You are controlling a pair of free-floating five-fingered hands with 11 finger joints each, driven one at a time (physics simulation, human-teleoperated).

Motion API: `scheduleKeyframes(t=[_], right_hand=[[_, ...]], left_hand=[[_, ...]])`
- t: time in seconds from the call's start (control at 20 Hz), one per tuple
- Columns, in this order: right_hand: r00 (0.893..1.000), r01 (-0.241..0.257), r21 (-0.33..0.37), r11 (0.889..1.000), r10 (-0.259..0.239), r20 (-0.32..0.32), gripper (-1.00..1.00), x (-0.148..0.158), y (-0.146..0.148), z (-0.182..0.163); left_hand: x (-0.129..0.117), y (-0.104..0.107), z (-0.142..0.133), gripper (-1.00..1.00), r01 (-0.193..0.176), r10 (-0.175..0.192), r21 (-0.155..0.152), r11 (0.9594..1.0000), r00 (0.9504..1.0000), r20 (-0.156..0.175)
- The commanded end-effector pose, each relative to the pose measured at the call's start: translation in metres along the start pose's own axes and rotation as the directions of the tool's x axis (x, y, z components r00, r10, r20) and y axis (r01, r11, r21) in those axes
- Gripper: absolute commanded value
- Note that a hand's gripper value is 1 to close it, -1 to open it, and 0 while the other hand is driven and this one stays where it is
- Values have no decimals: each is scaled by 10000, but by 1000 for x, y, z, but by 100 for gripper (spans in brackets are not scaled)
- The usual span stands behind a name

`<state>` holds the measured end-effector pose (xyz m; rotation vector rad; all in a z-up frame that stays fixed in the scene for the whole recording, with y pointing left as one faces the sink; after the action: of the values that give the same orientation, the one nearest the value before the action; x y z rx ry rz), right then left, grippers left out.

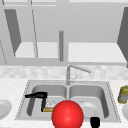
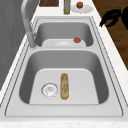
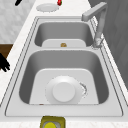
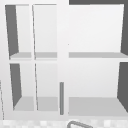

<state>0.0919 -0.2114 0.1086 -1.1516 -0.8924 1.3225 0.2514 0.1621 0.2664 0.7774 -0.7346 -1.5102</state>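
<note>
My left hand point(image 1: 37, 96) hovers off the front edge by the left basin, fingers stretched out to the left and holding nothing. In that basin a bread roll point(image 1: 48, 109) point(image 2: 64, 86) lies beside the drain point(image 2: 49, 89). A large red ball point(image 1: 67, 115) shows at the front, between the two basins, and no hand touches it. My right hand point(image 1: 95, 122) point(image 2: 110, 18) point(image 3: 3, 62) floats off the front edge by the right basin, fingers loose and empty. A white plate point(image 1: 87, 108) point(image 3: 63, 92) lies in the right basin point(image 3: 100, 75).
The faucet point(image 1: 75, 68) rises behind the divider. A yellow-green bottle point(image 1: 123, 94) point(image 2: 66, 7) and a plate point(image 2: 86, 8) carrying a small red item stand on the right counter. Another plate point(image 1: 3, 108) point(image 3: 47, 7) lies on the left counter. Open white shelves point(image 4: 95, 102) hang above.
</note>
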Motion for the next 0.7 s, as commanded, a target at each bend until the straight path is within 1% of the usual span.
scheduleKeyframes(t=[0.0, 0.1, 0.15, 0.25, 0.4, 0.65], right_hand=[[10000, 0, 0, 10000, 0, 0, 0, 0, 0, 0], [10000, 0, 0, 10000, 0, 0, 0, 0, 0, 0], [10000, 0, 0, 10000, 0, 0, 0, 0, 0, 0], [10000, 0, 0, 10000, 0, 0, 0, 0, 0, 0], [10000, 0, 0, 10000, 0, 0, 0, 0, 0, 0], [10000, 0, 0, 10000, 0, 0, 0, 0, 0, 0]], left_hand=[[1, -17, -12, -100, 749, -756, 108, 9971, 9922, 986], [2, -25, -18, -100, 825, -837, 152, 9965, 9903, 1106], [1, -27, -17, -100, 790, -823, 326, 9963, 9894, 1195], [-2, -32, -17, -100, 755, -816, 467, 9961, 9858, 1469], [0, -36, -23, -100, 784, -839, 367, 9962, 9785, 1883], [0, -44, -29, -100, 833, -904, 394, 9957, 9668, 2389]])
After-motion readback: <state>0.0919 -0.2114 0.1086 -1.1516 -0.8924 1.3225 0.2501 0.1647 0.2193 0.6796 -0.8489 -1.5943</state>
